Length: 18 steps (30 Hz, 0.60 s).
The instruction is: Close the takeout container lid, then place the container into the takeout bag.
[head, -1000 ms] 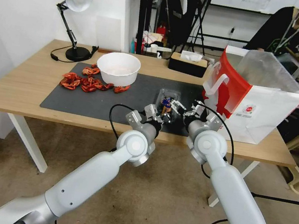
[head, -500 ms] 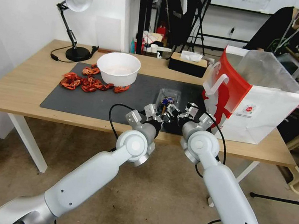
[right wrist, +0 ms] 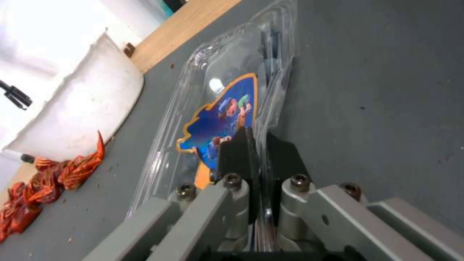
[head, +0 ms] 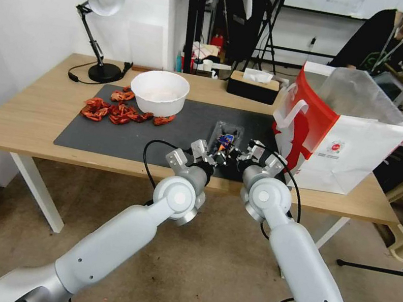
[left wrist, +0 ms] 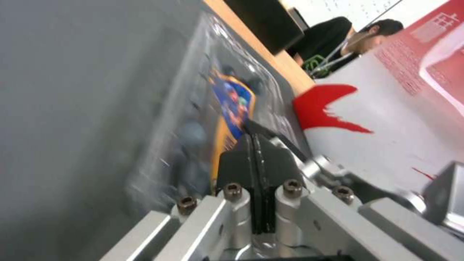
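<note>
the takeout container [head: 226, 137] lies on the dark mat [head: 127, 133] of the counter [head: 22, 116], just beside the takeout bag [head: 347, 144]; both pincers sit at its near edge. the left pincer [left wrist: 253, 145] is pressed shut over the clear rim; the right pincer [right wrist: 256, 145] pinches the lid [right wrist: 227, 108] by its rim.

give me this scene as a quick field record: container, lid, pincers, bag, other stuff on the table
takeout container: on dark mat, beside the bag
lid: down over the box, blue label on top
left pincer: shut on container's near rim
right pincer: shut on container's near rim
takeout bag: upright, open
white bowl: on the mat, red pieces beside it
</note>
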### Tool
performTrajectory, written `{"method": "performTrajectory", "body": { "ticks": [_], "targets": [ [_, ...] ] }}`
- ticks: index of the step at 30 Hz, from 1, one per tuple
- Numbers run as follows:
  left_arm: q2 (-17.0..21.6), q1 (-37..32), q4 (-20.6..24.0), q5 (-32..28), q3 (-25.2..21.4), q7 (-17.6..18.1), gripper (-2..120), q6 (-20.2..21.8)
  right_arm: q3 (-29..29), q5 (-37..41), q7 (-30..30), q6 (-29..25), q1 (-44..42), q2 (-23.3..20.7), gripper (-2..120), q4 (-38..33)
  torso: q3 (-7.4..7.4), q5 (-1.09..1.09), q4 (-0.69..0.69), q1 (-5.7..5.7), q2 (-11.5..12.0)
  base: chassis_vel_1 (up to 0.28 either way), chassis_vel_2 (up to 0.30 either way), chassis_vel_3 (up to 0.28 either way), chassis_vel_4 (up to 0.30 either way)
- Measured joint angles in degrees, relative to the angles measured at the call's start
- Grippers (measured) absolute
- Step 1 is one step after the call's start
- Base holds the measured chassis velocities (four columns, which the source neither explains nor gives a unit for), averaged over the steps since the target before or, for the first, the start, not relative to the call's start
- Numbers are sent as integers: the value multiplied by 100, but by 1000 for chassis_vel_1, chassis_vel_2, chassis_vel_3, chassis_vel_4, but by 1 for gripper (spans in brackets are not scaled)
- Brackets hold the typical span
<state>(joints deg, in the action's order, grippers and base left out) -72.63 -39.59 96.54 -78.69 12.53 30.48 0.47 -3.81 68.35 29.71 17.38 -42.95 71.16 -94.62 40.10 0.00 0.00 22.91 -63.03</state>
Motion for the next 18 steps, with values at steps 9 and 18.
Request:
{"method": "performTrajectory", "body": {
  "ticks": [9, 18],
  "targets": [
    [319, -222, 226, 1436, -236, -295, 12, -26, 3, -94, -6, -15, -46, 7, 0, -37, 0, 1, 1, 0, 0, 0, 0, 0, 0],
    [872, -1049, 842, 3177, -940, -978, 44, -118, -17, -143, -10, -16, -99, -25, 0, -115, 0, 0, 1, 0, 0, 0, 0, 0, 0]
  ]
}}
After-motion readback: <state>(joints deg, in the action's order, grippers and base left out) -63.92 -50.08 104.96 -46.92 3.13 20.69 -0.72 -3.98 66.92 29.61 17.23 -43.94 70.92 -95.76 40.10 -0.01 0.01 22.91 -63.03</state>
